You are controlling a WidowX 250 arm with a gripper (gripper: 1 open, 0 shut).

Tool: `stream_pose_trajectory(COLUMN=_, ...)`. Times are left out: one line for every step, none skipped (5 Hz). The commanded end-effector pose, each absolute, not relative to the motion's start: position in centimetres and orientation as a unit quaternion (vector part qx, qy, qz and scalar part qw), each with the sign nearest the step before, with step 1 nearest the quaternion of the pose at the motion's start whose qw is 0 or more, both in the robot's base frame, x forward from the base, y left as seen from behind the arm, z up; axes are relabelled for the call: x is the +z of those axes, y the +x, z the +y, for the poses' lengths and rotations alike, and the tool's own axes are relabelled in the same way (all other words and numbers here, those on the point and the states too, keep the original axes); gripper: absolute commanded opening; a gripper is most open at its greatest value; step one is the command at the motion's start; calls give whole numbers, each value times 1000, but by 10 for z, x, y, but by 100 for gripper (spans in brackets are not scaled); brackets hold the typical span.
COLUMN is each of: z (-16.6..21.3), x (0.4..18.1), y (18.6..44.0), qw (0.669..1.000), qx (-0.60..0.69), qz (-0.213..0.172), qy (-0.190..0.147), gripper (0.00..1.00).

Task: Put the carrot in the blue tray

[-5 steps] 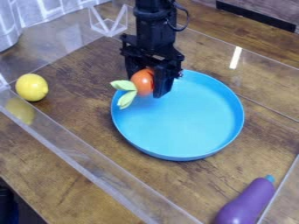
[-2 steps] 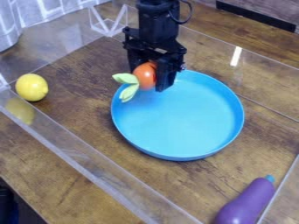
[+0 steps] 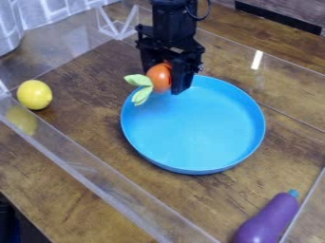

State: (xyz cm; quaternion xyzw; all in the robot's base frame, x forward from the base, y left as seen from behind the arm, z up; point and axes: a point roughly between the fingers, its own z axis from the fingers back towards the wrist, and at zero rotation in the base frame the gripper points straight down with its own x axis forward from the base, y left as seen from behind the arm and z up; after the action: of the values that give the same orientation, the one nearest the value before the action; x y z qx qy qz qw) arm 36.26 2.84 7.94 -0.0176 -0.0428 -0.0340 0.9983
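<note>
Eggplant: purple, lies on the wooden table at the front right corner, well apart from the gripper and clear of the tray.

Tray: blue, round, low rim, flat on the table. Most of it lies nearer the camera than the gripper and to the gripper's right. Its far left rim sits just below the fingertips.

Lemon: yellow, on the table well to the left of the gripper, near a clear plastic wall.

Gripper: black, points straight down, over the far left edge of the tray. Jaws narrow, closed on the carrot. Carrot is off the table, orange body between the fingers, yellow-green top sticking out to the left, past the tray rim.
</note>
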Motion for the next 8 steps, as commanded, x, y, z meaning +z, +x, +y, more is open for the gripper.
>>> stream_pose_trajectory(z=26, x=93, y=373, qw=997, qx=-43, qz=-70, qy=-13, gripper=0)
stream_pose_trajectory(z=24, x=88, y=375, qw=997, qx=-47, qz=-68, qy=-10, gripper=0)
stream_pose_trajectory(z=23, x=85, y=374, qw=997, qx=-46, qz=-64, qy=-10, gripper=100)
stream_pose_trajectory(z=24, x=83, y=374, qw=997, qx=-47, qz=-62, qy=-11, gripper=100)
stream_pose_trajectory(z=27, x=81, y=373, qw=997, qx=-49, qz=-59, qy=-11, gripper=100)
stream_pose_trajectory(z=30, x=79, y=372, qw=997, qx=-50, qz=-56, qy=-11, gripper=100)
stream_pose_trajectory(z=33, x=77, y=371, qw=997, qx=-52, qz=-52, qy=-11, gripper=100)
stream_pose_trajectory(z=36, x=75, y=370, qw=997, qx=-54, qz=-50, qy=-10, gripper=100)
